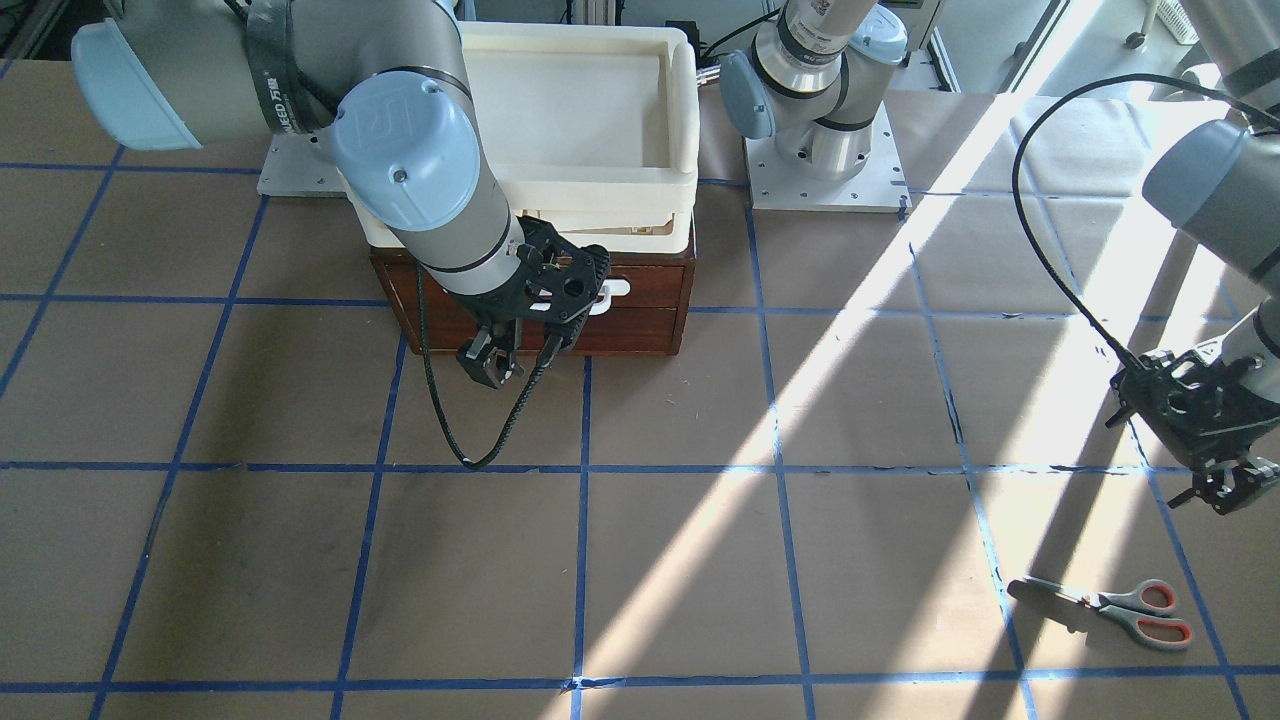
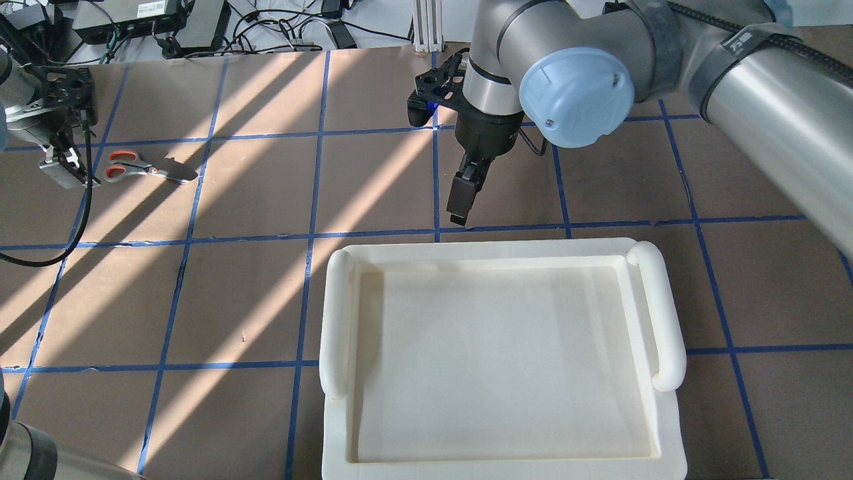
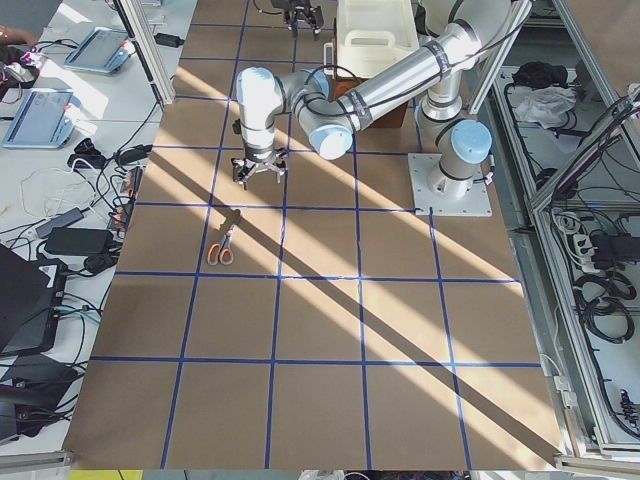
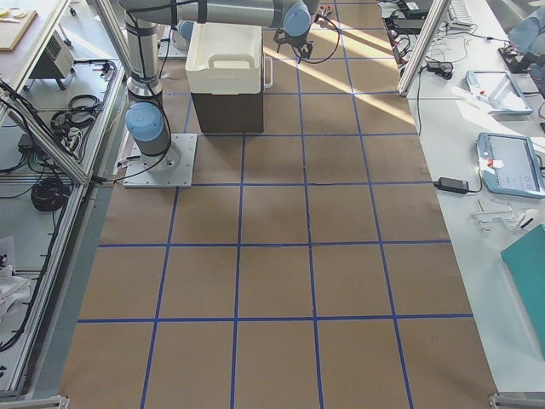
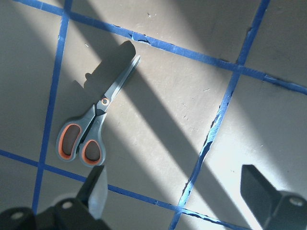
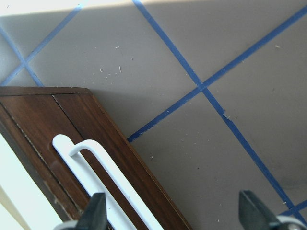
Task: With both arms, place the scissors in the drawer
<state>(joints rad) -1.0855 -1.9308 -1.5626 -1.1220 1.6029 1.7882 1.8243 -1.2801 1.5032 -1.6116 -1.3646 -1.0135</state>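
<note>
We judge the scissors (image 5: 100,111) light, rigid and flat-lying; we would pinch them across the pivot. The left gripper (image 5: 173,178) hovers nearby, jaws wide apart.

I count from here.
- Scissors (image 1: 1110,605): one pair.
- Drawer (image 1: 645,285): one I can make out, with one white handle (image 6: 125,183).
- Tray (image 2: 336,320): one.
- Arms: two, left arm (image 1: 1215,195) and right arm (image 1: 440,190).
- Grippers: two, left gripper (image 1: 1222,497) and right gripper (image 1: 512,368).
- Base plates (image 1: 870,190): two.

Grey-handled scissors (image 5: 102,103) lie flat, blades closed; brown drawer (image 1: 650,285) shut.
</note>
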